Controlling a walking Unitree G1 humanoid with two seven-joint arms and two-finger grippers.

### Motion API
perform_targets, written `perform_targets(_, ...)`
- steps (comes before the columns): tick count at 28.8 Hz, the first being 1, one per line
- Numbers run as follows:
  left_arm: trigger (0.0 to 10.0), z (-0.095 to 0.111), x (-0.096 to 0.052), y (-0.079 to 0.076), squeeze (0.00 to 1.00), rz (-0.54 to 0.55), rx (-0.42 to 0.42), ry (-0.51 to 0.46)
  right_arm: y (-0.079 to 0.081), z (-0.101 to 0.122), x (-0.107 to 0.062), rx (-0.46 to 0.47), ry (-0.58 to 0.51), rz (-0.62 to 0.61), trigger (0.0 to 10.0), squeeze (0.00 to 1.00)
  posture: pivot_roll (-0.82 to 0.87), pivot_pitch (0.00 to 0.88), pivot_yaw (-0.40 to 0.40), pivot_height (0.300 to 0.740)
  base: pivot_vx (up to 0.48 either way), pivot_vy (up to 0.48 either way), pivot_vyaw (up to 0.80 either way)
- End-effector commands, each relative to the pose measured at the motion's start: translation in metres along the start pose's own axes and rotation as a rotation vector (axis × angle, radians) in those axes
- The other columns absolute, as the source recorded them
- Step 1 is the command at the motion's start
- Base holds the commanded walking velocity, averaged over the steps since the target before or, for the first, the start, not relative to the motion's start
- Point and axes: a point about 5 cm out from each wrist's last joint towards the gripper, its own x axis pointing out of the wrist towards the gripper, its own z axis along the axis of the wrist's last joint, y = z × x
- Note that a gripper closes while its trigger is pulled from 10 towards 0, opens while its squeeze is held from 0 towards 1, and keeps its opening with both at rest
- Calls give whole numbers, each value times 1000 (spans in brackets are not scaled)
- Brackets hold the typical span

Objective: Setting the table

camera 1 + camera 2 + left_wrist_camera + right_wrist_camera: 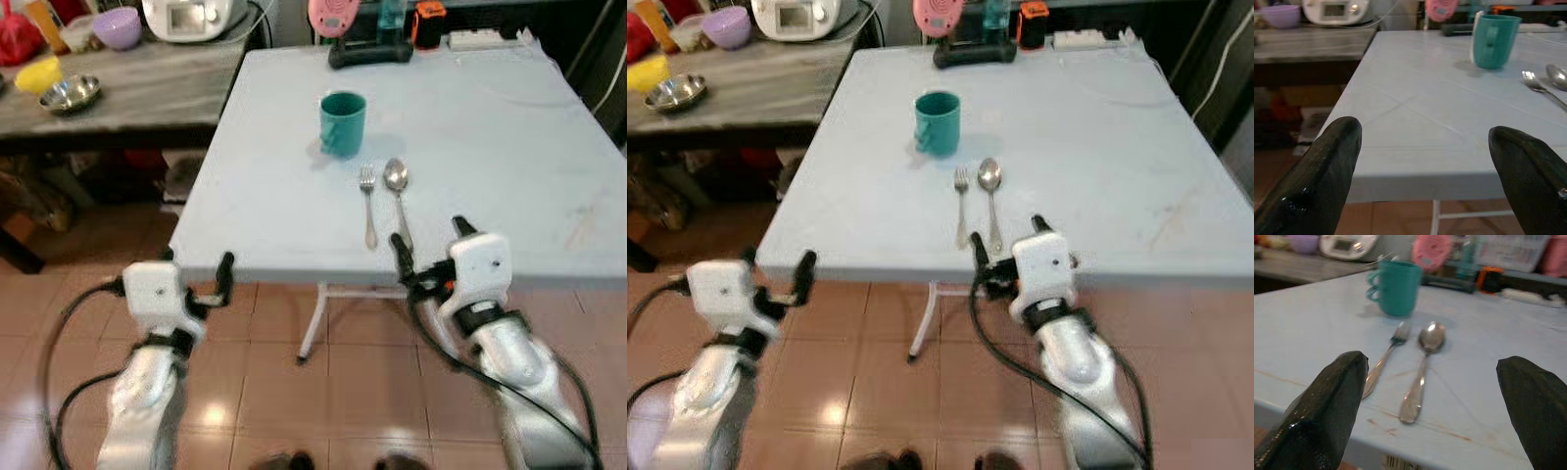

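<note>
A: Where is the right gripper?

B: At the near edge of the pale blue square counter, its two black fingers spread wide with nothing between them. In the right wrist view one fingertip sits to either side of the cutlery.

A: And the cutlery against that gripper?

B: The slim silver metal fork and the silver metal spoon lie side by side straight ahead of it, handles pointing back toward it, bowl and tines pointing away. The spoon's handle end is just beyond the gripper's fingers; the fork lies just to the gripper's left of the spoon, near it but apart.

A: The cup?

B: The teal plastic mug stands upright farther ahead of the right gripper, past the fork's tines and a little to the left, apart from both pieces.

A: The left gripper?

B: Also spread wide and holding nothing, low at the counter's near left corner. From it, the mug is ahead and to the right, and the fork and spoon lie well off to the right.

A: Anything beyond?

B: Far ahead of both grippers, at the counter's back edge, a pink round object and a black base. Off to the left of the left gripper, a grey wooden side counter carries a steel bowl, a purple bowl, a yellow bowl and a white appliance. Reddish floor tiles lie under the arms.
</note>
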Motion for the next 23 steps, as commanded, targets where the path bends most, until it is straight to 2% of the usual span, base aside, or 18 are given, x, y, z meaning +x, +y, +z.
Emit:
perform_targets(1, 10000, 1, -2, 9, 0, 27, 27, -1, 8, 3, 1, 14, -13, 22, 10000, 0, -141, 157, 107, 740, 0, 307, 0)
perform_targets(7, 10000, 2, -3, 5, 0, 22, 46, -17, 6, 3, 0, 5, -13, 17, 10000, 0, -138, 157, 106, 740, 0, 0, 0)
perform_targets(10, 10000, 3, -3, 2, 0, 18, 18, -21, 4, 2, 1, 0, -11, 12, 10000, 0, -136, 156, 103, 740, 0, 0, 0)
perform_targets(19, 10000, 6, -3, -1, 0, -11, 5, -41, 5, 2, 2, -9, -12, 9, 10000, 0, -130, 151, 100, 740, 0, 0, 0)
perform_targets(23, 10000, 6, -4, -3, 0, -17, 3, -41, 4, 2, 3, -6, -11, 9, 10000, 0, -129, 149, 100, 740, 260, 0, -241)
